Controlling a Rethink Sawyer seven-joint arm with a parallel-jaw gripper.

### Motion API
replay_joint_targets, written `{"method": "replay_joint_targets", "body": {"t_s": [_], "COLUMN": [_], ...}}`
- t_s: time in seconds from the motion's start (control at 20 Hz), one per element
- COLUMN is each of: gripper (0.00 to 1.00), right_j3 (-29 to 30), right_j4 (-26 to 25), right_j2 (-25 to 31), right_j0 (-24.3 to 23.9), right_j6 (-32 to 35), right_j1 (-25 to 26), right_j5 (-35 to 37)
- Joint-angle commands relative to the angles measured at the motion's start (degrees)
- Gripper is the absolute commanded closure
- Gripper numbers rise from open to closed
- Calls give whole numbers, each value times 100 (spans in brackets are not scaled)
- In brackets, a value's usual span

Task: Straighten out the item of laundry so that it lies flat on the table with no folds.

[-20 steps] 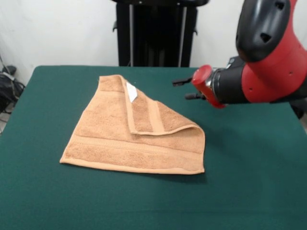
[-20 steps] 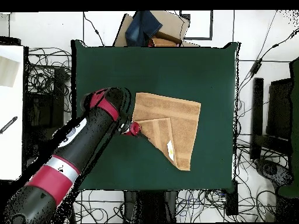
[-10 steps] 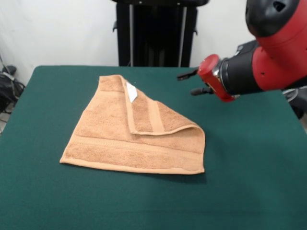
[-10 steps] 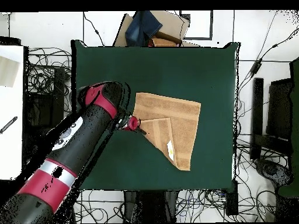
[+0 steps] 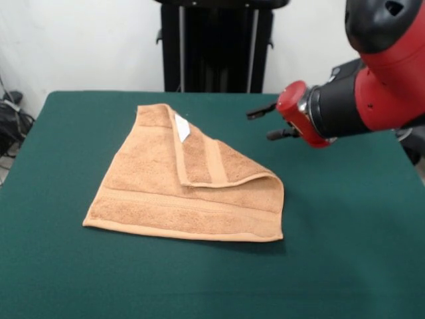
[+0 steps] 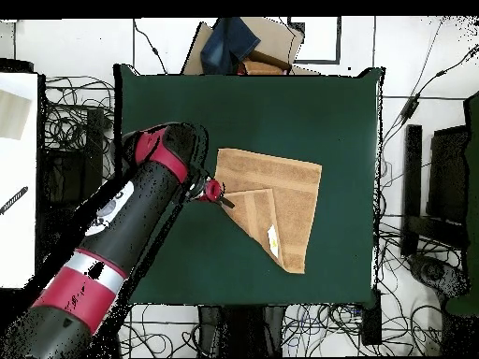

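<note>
The item of laundry (image 5: 166, 199), a tan towel, lies on the green table (image 5: 345, 252) with one corner folded over into a triangular flap (image 5: 206, 163). A white tag (image 5: 182, 127) shows on the flap. My gripper (image 5: 265, 124) hovers to the right of the towel, pointing sideways toward it, above the cloth and apart from it. It is open and holds nothing. From overhead the gripper (image 6: 224, 199) sits at the towel's (image 6: 281, 201) left edge, next to the fold.
A black stand (image 5: 216, 46) rises behind the table. A cardboard box with blue cloth (image 6: 243, 45) sits past the table's near edge. Cables (image 6: 70, 140) cover the floor around the table. A white surface (image 6: 19, 178) lies at the left.
My arm has drifted a little to the right in the front view, and away from the base in the overhead view. The gripper stays open. The towel has not moved.
</note>
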Motion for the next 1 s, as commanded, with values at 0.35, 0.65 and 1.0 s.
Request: {"method": "replay_joint_targets", "body": {"t_s": [0.35, 0.65, 1.0], "gripper": [0, 0, 0], "right_j3": [-830, -1465, -1772], "right_j4": [130, 193, 208], "right_j2": [565, 535, 477], "right_j0": [-329, -609, -711], "right_j6": [1478, 1350, 1356], "right_j1": [629, 901, 972], "right_j5": [82, 319, 629]}}
